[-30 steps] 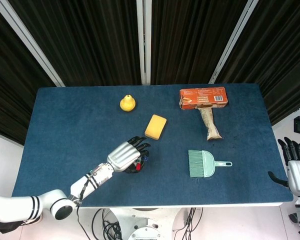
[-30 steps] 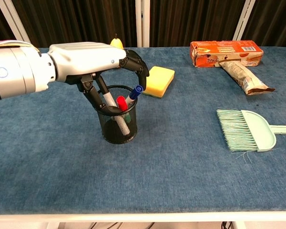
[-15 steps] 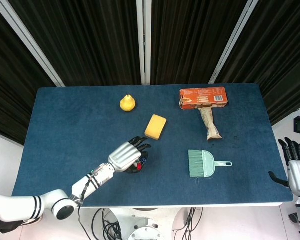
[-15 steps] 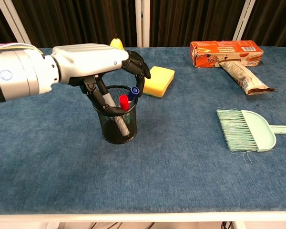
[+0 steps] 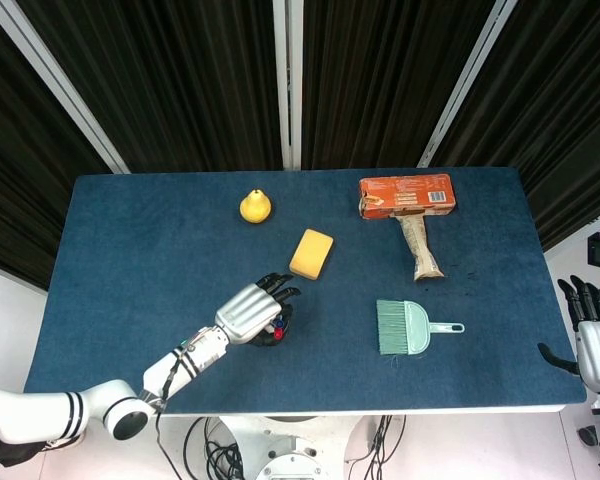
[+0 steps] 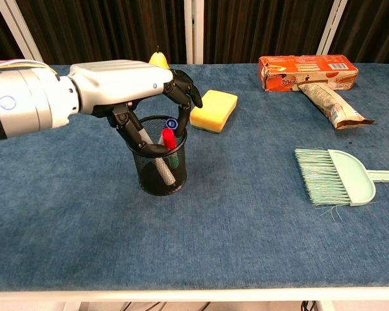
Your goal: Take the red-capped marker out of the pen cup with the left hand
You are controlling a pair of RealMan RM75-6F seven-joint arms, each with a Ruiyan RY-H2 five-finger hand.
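1. The pen cup [image 6: 159, 163], a black mesh cylinder, stands upright on the blue table [image 6: 246, 233] near the front edge, left of centre.

2. The red-capped marker [image 6: 167, 138] sits inside the cup, leaning, with its red cap showing at the rim. A blue-capped marker [image 6: 172, 123] stands just behind it in the same cup.

3. The left hand [image 6: 126, 87] is poised over the cup mouth. Its dark fingers [image 6: 185, 87] arch over the far rim while the thumb side reaches down inside, against the red-capped marker. Whether the marker is actually pinched cannot be told; the contact is partly hidden by the mesh and the digits.

4. The right hand [image 5: 590, 330] is off the table's right edge, fingers apart, holding nothing.

5. Risks, as judged:
   - The grip may be partial. A lift on a weak pinch would let the marker slip back into the cup.
   - The blue-capped marker is close by; fingers closing wide could catch it and pull out the wrong pen, or both.
   - The cup looks light and is unrestrained. Digits hooked on the rim, or a slanted pull, could tip it or drag it along the cloth.
   - The yellow sponge [image 6: 213, 110] lies just beyond the cup; a forward sweep could nudge it.
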